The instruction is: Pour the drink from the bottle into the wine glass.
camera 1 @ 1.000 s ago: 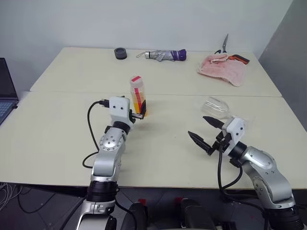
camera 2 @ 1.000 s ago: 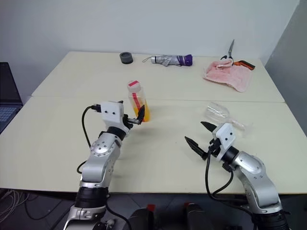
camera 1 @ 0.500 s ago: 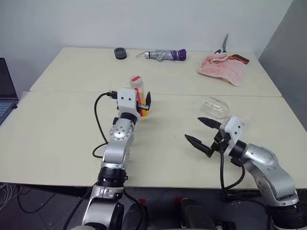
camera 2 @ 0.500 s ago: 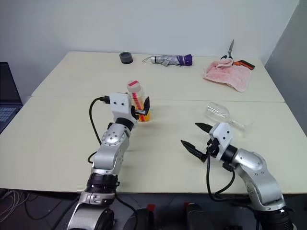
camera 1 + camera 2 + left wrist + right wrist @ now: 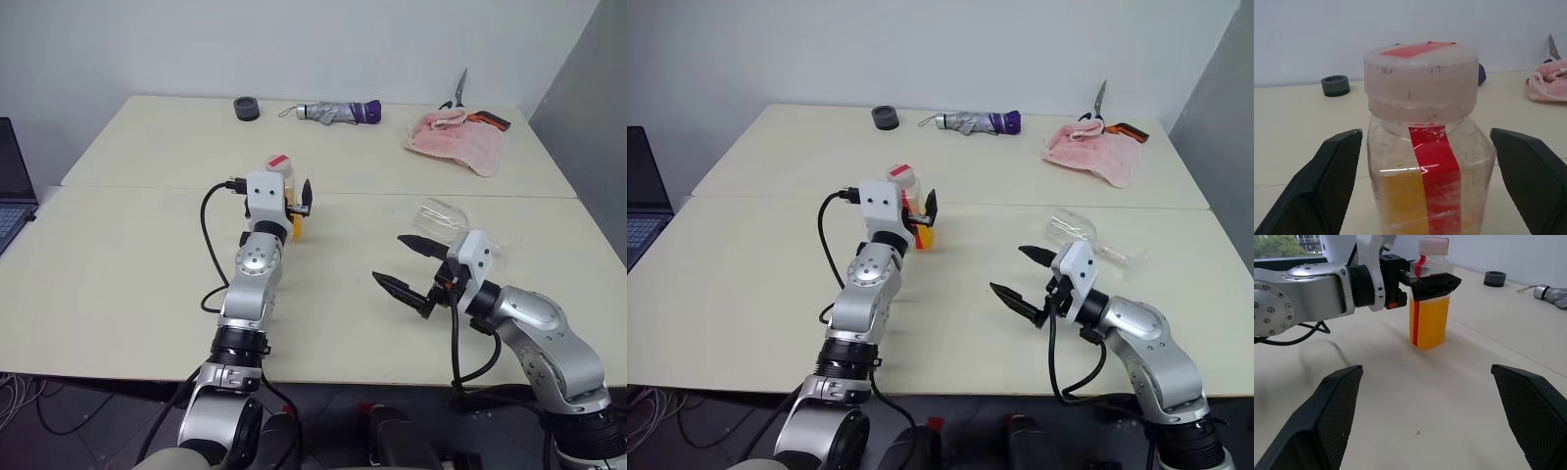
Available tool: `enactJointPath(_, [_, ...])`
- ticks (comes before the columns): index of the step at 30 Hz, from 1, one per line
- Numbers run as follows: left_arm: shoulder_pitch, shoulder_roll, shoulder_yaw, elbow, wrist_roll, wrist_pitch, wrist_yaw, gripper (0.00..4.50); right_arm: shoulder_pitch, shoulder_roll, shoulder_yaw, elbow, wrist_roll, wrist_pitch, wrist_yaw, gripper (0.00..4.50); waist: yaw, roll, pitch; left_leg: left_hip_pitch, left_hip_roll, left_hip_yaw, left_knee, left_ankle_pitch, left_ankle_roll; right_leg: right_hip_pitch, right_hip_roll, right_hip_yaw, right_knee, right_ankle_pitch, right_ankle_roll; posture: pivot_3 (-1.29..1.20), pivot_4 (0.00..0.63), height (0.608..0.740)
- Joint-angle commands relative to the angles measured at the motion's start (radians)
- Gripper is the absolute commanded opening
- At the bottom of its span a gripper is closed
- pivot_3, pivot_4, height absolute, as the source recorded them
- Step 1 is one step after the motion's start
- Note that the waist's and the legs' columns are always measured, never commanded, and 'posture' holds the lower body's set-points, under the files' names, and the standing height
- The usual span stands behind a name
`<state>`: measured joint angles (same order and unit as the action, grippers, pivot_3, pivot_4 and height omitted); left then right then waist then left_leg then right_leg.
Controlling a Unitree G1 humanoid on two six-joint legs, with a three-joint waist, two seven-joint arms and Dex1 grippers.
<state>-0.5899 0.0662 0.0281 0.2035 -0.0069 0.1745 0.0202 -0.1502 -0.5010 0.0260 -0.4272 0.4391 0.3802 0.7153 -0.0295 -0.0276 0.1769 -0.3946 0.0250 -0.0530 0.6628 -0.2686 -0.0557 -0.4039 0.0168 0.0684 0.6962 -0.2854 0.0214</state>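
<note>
Since a second ago our left gripper (image 5: pixel 1425 191) has advanced, fingers spread around the bottle (image 5: pixel 1422 142); our right gripper (image 5: pixel 407 264) hovers spread, empty.

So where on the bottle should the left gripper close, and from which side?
On the clear body just under the cap, coming level from the robot's side. The bottle stands upright and squarish, so its flat side walls suit the two fingers, and the open left gripper already straddles it there. The wide cap overhangs the neck, which would likely check any upward slip.
</note>
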Motion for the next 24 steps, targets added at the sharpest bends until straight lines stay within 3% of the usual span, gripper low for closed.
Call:
enactJointPath(1, [-0.029,-0.001,0.004,-0.011,0.013,0.005,0.019,4.47,-0.017,-0.004,-0.013,-0.014,0.014,-0.006,0.009,4.50,0.000,0.000,0.000,0.000,0.000,0.000,0.000,0.000,0.000,0.000,0.000,0.000,0.000,0.000,0.000,0.00,0.150,0.740])
enactJointPath(7, [-0.043,-0.002,0.004,-0.003,0.015,0.018,0.023,4.47,-0.022,-0.002,-0.014,-0.003,0.017,-0.008,0.011,4.50,0.000,0.000,0.000,0.000,0.000,0.000,0.000,0.000,0.000,0.000,0.000,0.000,0.000,0.000,0.000,0.00,0.150,0.740])
enactJointPath(10, [-0.049,-0.001,0.000,0.002,0.017,0.021,0.018,3.87,-0.030,0.000,-0.015,0.004,0.019,-0.008,0.010,4.50,0.000,0.000,0.000,0.000,0.000,0.000,0.000,0.000,0.000,0.000,0.000,0.000,0.000,0.000,0.000,0.00,0.150,0.740])
enactJointPath(15, [-0.053,0.001,-0.006,0.002,0.023,0.016,0.016,2.28,-0.035,0.001,-0.013,0.008,0.019,-0.006,0.009,4.50,0.000,0.000,0.000,0.000,0.000,0.000,0.000,0.000,0.000,0.000,0.000,0.000,0.000,0.000,0.000,0.00,0.150,0.740])
enactJointPath(17, [-0.053,0.002,-0.007,0.001,0.025,0.014,0.016,1.92,-0.036,0.002,-0.012,0.009,0.019,-0.005,0.009,4.50,0.000,0.000,0.000,0.000,0.000,0.000,0.000,0.000,0.000,0.000,0.000,0.000,0.000,0.000,0.000,0.00,0.150,0.740])
enactJointPath(24, [-0.046,0.010,-0.006,-0.020,0.030,0.017,0.013,1.92,-0.041,0.011,0.000,0.008,0.013,-0.009,0.005,4.50,0.000,0.000,0.000,0.000,0.000,0.000,0.000,0.000,0.000,0.000,0.000,0.000,0.000,0.000,0.000,0.00,0.150,0.740])
